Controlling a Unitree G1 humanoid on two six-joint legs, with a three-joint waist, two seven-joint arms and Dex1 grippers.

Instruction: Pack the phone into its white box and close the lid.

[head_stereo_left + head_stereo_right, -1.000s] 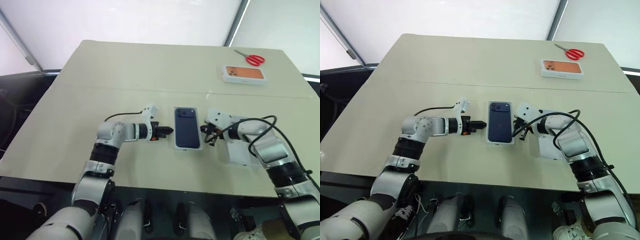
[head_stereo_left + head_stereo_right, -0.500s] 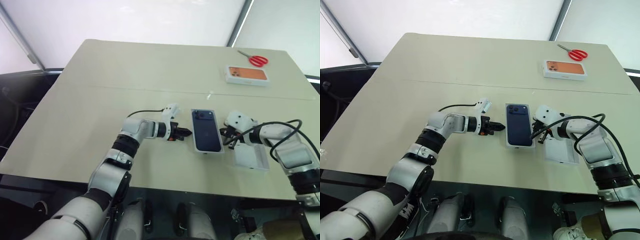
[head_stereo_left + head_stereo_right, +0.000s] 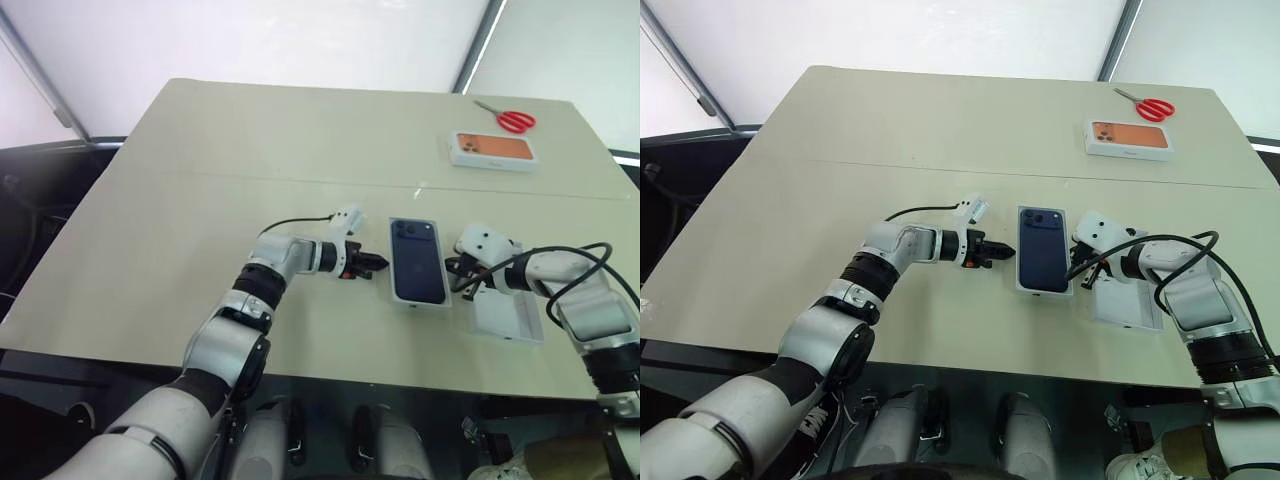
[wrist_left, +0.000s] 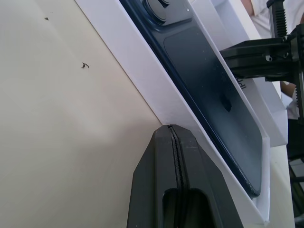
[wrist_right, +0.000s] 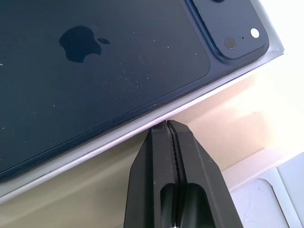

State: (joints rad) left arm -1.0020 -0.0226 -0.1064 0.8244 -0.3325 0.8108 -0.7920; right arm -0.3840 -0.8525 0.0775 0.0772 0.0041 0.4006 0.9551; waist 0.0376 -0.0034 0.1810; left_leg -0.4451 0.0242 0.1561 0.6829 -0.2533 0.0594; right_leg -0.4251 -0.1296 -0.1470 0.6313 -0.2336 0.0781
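The dark navy phone (image 3: 1044,248) lies back up in the white box (image 3: 1044,291) at the middle of the table. My left gripper (image 3: 1006,252) is shut, and its tip rests against the box's left long wall (image 4: 142,76). From the other side, my right gripper (image 3: 1076,274) is also shut, its tip at the box's right wall (image 5: 118,137). The phone's camera cluster (image 5: 228,23) sits at the far corner. The lid (image 3: 1127,305) lies open side up just right of the box, partly under my right forearm.
A white box with an orange phone picture (image 3: 1127,137) and red-handled scissors (image 3: 1150,105) lie at the far right of the beige table (image 3: 890,140). A black cable loops over my right arm near the lid.
The box with the phone has slid to the right between my two shut grippers, and both arms went with it. The lid has shifted right too. Over the last half second little has moved.
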